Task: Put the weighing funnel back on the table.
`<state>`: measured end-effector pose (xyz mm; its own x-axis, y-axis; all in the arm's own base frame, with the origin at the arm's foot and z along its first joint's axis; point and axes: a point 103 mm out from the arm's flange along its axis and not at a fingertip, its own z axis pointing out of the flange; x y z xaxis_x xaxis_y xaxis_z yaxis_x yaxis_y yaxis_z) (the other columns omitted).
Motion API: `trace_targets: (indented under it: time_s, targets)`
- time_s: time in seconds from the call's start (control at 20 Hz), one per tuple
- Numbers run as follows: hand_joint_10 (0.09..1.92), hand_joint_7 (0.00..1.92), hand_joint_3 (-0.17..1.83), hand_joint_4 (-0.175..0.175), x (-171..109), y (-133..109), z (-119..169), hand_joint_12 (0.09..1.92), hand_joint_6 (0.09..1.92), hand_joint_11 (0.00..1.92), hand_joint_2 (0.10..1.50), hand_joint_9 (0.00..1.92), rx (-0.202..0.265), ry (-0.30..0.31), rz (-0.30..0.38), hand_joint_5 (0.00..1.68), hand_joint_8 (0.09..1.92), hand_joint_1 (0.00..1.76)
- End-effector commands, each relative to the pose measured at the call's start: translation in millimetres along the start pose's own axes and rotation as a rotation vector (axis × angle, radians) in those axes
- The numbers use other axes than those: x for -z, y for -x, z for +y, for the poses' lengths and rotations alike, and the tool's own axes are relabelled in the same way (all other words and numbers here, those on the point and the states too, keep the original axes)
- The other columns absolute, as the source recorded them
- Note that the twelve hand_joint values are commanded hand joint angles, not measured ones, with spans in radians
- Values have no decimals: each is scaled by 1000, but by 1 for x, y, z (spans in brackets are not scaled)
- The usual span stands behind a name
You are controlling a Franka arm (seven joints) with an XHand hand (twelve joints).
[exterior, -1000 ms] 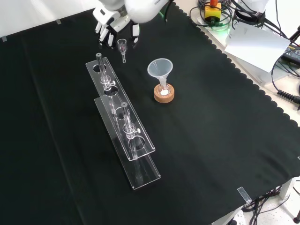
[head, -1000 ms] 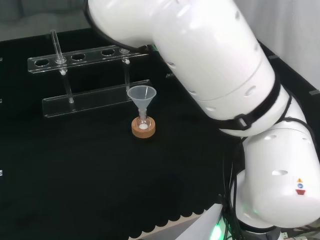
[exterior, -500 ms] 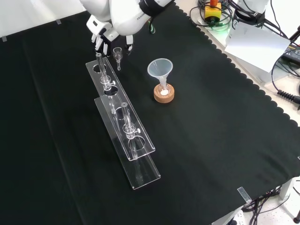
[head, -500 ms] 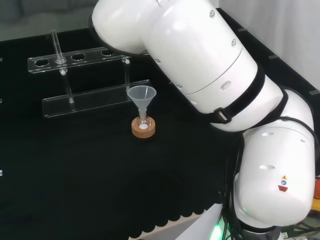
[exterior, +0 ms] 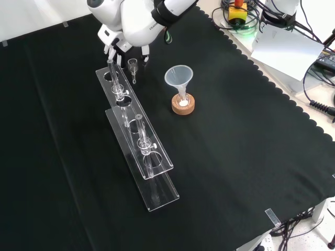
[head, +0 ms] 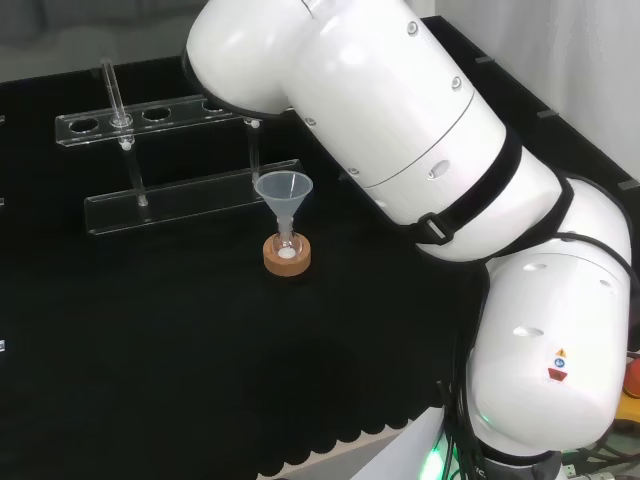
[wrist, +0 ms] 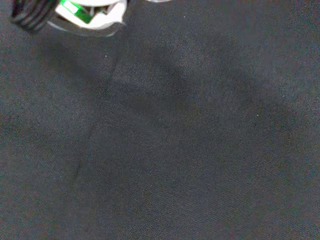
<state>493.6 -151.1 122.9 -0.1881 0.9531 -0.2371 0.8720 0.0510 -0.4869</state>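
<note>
upright, the weighing funnel [exterior: 133, 65] hangs just under the hand [exterior: 114, 43], which pinches it.

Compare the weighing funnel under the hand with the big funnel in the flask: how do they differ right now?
Size: the weighing funnel is far smaller than the funnel. Shape: the weighing funnel is a small cup with a short stem, the funnel a wide cone. Support: the hand holds the weighing funnel; the funnel stands in a flask on a cork ring. Both are clear, mouth up.
</note>
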Motion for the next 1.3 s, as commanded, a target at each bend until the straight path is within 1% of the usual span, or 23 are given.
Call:
trace_targets:
  time_s: [0.05, 0.35, 0.6, 0.95, 1.3]
  targets:
    - [501, 422, 685, 175, -9, -1, 8, 1209, 861, 552, 687, 753, -1, 5, 5, 1173, 645, 1092]
    - [502, 427, 684, 175, -14, -3, 14, 1210, 859, 556, 687, 757, -25, 1, 7, 1175, 648, 1093]
    - [503, 431, 683, 175, -18, -1, 16, 1210, 856, 560, 687, 760, -27, 8, 20, 1176, 650, 1094]
    - [504, 433, 682, 175, -22, 0, 19, 1209, 854, 566, 687, 763, -45, 35, 14, 1177, 652, 1094]
    - [505, 442, 679, 175, -23, -3, 23, 1207, 850, 571, 688, 766, -38, 33, 9, 1178, 656, 1094]
